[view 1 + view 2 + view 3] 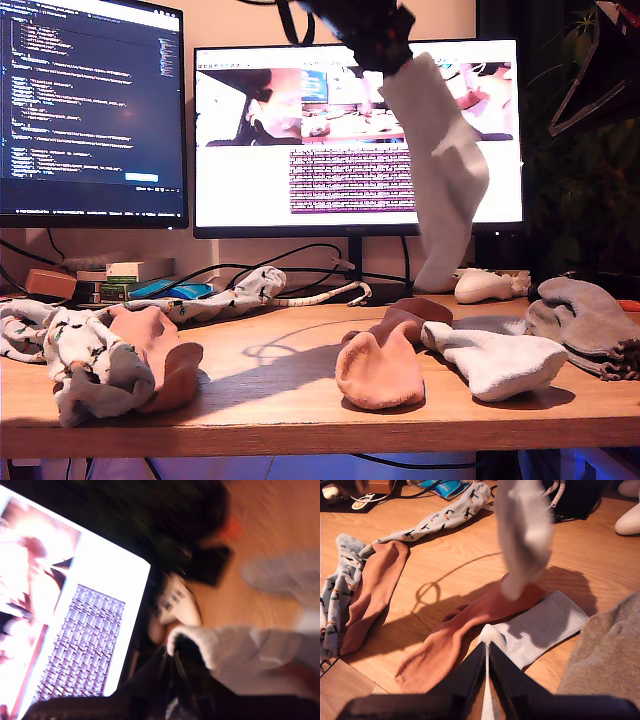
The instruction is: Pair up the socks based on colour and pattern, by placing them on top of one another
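My first gripper (393, 52) is high in front of the monitor, shut on the cuff of a plain white sock (447, 170) that hangs clear of the table; the first wrist view is blurred, with the gripper (170, 656) at that sock (235, 650). On the table lie a white ribbed sock (545, 625), a salmon sock (465, 630) beside it, another salmon sock (372, 590), printed pale blue socks (440, 517) and grey socks (585, 315). My second gripper (485, 647) hovers shut over the ribbed sock's near end, holding nothing I can see; it does not show in the exterior view.
Two monitors (90, 110) stand along the back edge with cables in front of them. A white game controller (487, 286) lies at the back on the exterior view's right. Small boxes (125, 275) sit at the back on that view's left. Bare wood (280, 350) lies between the sock groups.
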